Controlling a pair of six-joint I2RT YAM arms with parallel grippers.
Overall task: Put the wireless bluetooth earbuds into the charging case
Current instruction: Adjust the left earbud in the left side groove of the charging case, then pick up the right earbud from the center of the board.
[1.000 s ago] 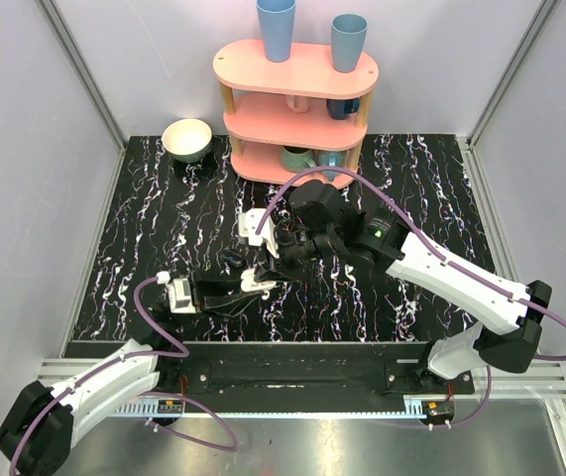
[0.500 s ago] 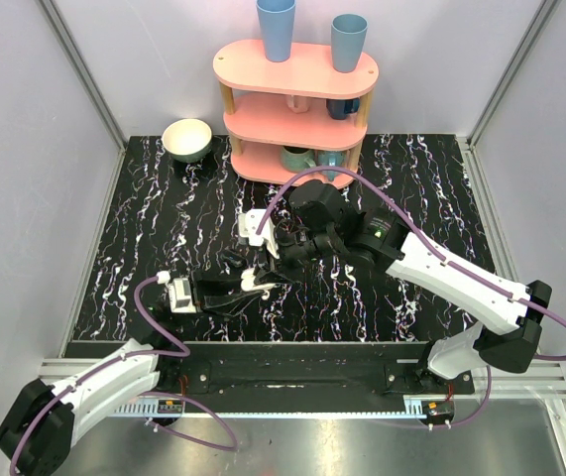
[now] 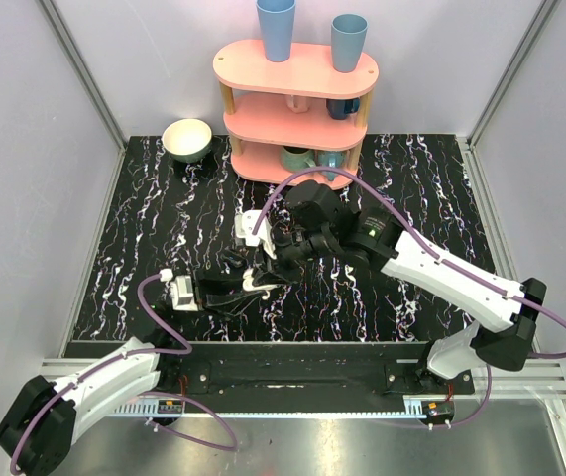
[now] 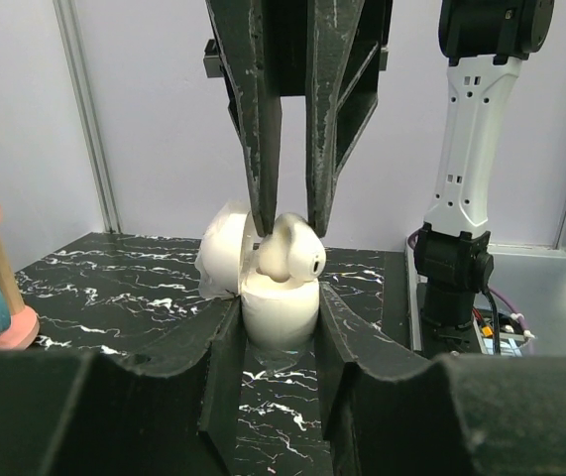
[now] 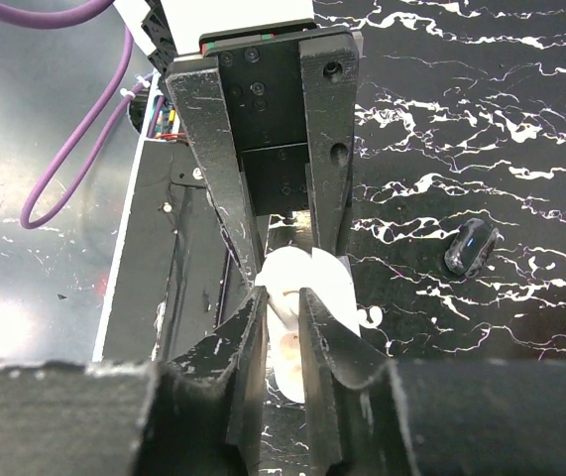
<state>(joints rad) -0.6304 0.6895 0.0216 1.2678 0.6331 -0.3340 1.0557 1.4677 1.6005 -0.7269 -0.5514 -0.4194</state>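
My left gripper point(image 4: 279, 325) is shut on the white charging case point(image 4: 279, 309) and holds it upright just above the table, its lid point(image 4: 223, 248) swung open to the left. My right gripper point(image 5: 281, 297) comes down from above, shut on one white earbud point(image 4: 294, 253). The earbud's stem points into the case's open top and its head still shows above the rim. In the right wrist view the earbud point(image 5: 287, 342) sits between my fingers, over the case point(image 5: 317, 278). In the top view both grippers meet at the case point(image 3: 254, 282). I cannot make out a second earbud.
A small dark object point(image 5: 469, 248) lies on the black marbled table point(image 3: 401, 178) beside the case. A pink three-tier shelf point(image 3: 295, 69) with blue cups stands at the back. A pale bowl point(image 3: 187, 139) sits to its left. Grey walls close in both sides.
My right arm has shifted slightly left and down, bringing the earbud closer onto the case. My left arm has barely moved.
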